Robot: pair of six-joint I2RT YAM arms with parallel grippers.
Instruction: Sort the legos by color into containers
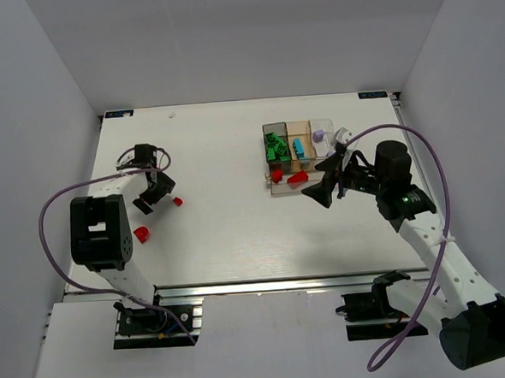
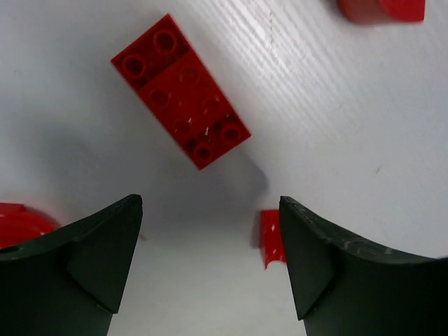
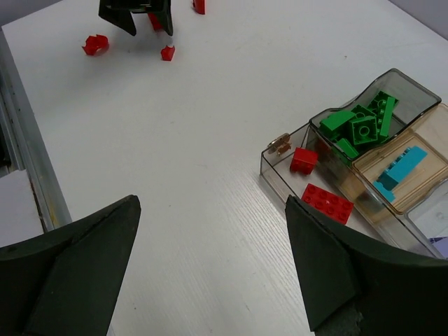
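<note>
Surface: white worktop (image 1: 238,233), white walls around.
Left hand (image 2: 210,204): spread apart, empty, above a long red studded plastic brick (image 2: 180,91), well apart from the compartmented clear plastic tray (image 3: 274,175).
Right hand (image 3: 210,203): spread apart, empty, near the tray.
Advice: brick lies diagonal; square the wrist across its narrow sides, centre, then close.

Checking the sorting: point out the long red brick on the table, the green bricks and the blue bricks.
long red brick (image 2: 180,91), left wrist view, its top's middle
green bricks (image 3: 364,129), right wrist view, square brick atop pile
blue bricks (image 3: 404,166), right wrist view, long brick's middle
</note>
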